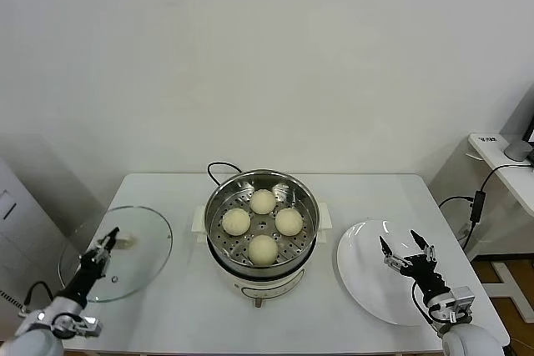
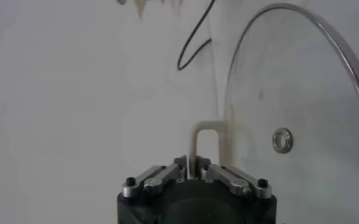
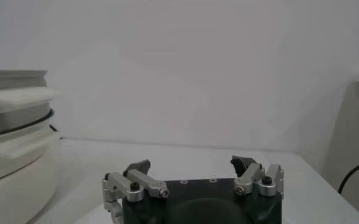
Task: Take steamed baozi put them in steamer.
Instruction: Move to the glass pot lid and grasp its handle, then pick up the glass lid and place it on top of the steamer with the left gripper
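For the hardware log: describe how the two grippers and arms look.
Left gripper: black body, silver metal links with dark screws, dark fingers; white wrist section with a thin black cable in the head view. Right gripper: same black housing, silver screwed linkages, dark pointed fingers; silver bracket and white arm segment behind it.

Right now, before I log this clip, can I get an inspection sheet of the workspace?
Surface: white table, no spills seen.
Job's things: four steamed baozi sit on the perforated tray inside the steamer at the table's middle.
Clutter: glass lid held up at the robot's left; white plate at its right, nothing on it.
Hands: left hand shut on the lid's white handle; right hand open above the plate, holding nothing.
Cables: black cord runs behind the steamer; another cable hangs off the table's right side.
Surroundings: plain white wall; a side shelf at far right.
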`<state>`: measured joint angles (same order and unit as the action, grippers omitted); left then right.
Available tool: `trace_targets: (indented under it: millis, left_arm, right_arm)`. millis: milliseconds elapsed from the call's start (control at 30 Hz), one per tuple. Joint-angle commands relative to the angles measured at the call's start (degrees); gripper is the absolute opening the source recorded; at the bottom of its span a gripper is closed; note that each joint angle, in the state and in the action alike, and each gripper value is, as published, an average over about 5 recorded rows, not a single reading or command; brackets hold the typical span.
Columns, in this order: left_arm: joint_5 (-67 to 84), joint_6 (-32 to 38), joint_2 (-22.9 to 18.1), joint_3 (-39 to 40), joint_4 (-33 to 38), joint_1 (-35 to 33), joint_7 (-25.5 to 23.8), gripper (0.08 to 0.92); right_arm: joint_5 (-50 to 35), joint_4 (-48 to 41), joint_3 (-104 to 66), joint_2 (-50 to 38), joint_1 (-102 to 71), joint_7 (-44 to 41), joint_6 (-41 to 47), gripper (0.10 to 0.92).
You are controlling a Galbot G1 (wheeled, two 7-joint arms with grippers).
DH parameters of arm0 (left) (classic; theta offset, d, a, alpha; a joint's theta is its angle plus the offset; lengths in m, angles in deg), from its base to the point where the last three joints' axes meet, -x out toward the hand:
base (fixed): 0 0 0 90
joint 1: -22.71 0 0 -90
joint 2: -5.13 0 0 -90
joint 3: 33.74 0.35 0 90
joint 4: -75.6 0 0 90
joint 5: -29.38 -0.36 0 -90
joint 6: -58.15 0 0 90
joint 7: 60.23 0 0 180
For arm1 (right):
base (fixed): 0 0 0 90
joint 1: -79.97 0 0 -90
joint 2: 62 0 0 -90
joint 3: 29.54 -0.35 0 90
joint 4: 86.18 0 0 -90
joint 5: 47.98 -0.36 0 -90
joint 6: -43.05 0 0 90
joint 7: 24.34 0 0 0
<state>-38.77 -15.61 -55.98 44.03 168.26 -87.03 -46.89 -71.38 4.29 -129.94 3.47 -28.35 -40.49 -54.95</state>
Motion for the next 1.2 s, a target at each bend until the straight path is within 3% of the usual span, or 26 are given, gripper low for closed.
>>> trace_targets:
  millis: [33, 367, 600, 933, 1200]
  left_arm:
    - [13.61, -4.47, 5.96, -0.65, 9.82, 0.79, -9.41, 0.105]
    - [17.10, -17.56, 9.19, 4.98, 24.80, 0.86, -17.76, 0.105]
    - [11.99, -31.19, 10.77, 15.69, 31.75, 2.92, -20.02, 0.105]
    - [1.51, -42.32, 6.43, 29.95, 31.57, 9.34, -21.36, 0.105]
    - [-2.49, -43.11, 2.54, 35.74, 29.33, 12.35, -21.89, 0.105]
  right_arm:
    - [-0.32, 0.93, -0.27, 0.01, -0.54, -0.07, 0.11, 0.823]
    - [-0.82, 1.42, -0.46, 0.01, -0.90, -0.07, 0.23, 0.823]
    - [-1.09, 1.29, 0.20, -0.38, -0.14, 0.00, 0.46, 0.823]
    - [-1.18, 1.26, 0.51, -1.03, 0.18, 0.51, 1.12, 0.823]
    - [-1.07, 1.04, 1.09, -0.76, 0.54, 0.72, 1.47, 0.823]
